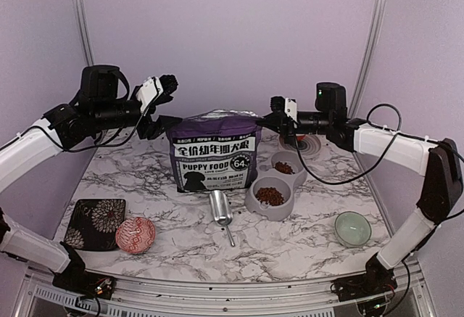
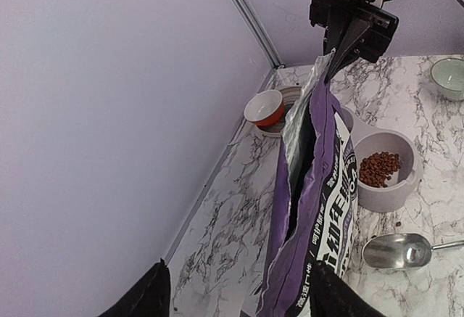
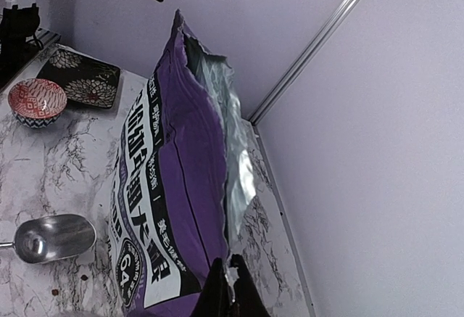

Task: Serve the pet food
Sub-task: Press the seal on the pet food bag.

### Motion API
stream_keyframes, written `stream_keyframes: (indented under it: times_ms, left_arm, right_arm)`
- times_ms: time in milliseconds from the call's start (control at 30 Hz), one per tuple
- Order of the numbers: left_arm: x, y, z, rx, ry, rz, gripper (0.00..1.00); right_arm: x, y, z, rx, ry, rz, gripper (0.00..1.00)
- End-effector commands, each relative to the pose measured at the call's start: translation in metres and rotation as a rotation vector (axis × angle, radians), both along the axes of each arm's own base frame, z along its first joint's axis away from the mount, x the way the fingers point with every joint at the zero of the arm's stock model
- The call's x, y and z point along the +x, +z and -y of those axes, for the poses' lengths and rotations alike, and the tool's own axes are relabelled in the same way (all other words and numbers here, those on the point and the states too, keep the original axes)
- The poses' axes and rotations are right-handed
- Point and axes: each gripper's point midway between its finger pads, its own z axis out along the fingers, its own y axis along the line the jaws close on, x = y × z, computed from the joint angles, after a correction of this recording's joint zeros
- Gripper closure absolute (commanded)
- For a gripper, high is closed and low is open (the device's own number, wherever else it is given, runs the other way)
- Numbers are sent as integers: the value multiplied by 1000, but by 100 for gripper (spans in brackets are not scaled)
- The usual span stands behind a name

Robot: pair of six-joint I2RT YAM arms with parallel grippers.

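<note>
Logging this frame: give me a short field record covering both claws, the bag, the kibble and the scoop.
left claw: open, near the bag's top left corner, not gripping it
right claw: shut on the bag's top right edge
bag: purple, standing upright, top open
pet food: brown heaps in both bowls of the grey feeder
scoop: metal, lying in front of the bag, looks empty
</note>
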Motion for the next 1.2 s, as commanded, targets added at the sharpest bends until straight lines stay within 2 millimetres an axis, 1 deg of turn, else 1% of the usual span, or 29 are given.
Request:
stream_keyframes:
  times_ms: [0,100,233,433,500,533,633,733,867,900,967,1000,1033,1167]
  left_arm:
    - [1,-27,0,103,-27,-73,35]
    - [-2,-39,-1,153,-61,-69,36]
    - [-5,-39,0,155,-106,-68,41]
    - [8,-42,2,174,-109,-61,46]
    - [13,-45,0,182,-102,-62,48]
    - [16,-45,1,182,-102,-64,50]
    - [18,-45,2,172,-123,-71,56]
    - [16,-45,8,162,-159,-74,65]
    - [14,-42,15,144,-200,-78,77]
    - [14,-42,17,140,-208,-79,80]
    - [13,-41,18,136,-217,-80,90]
    - [12,-41,18,136,-221,-80,97]
    - [12,-41,19,136,-224,-79,100]
    - [11,-43,18,137,-225,-83,100]
  right_arm:
    - [-6,50,-6,69,43,121,97]
    - [-6,51,-6,68,42,125,94]
    - [-8,50,-7,68,48,129,90]
    - [-11,47,-11,62,67,125,89]
    - [-11,48,-11,60,67,127,85]
    - [-11,48,-11,59,68,127,83]
    - [-12,47,-10,51,71,125,74]
    - [-12,45,-11,43,76,118,63]
    - [-12,43,-13,40,88,103,53]
    - [-12,42,-13,38,91,95,50]
    - [-11,41,-15,38,97,79,44]
    - [-9,41,-15,39,98,72,43]
    - [-8,40,-16,38,99,68,42]
    - [-2,32,-21,24,113,27,46]
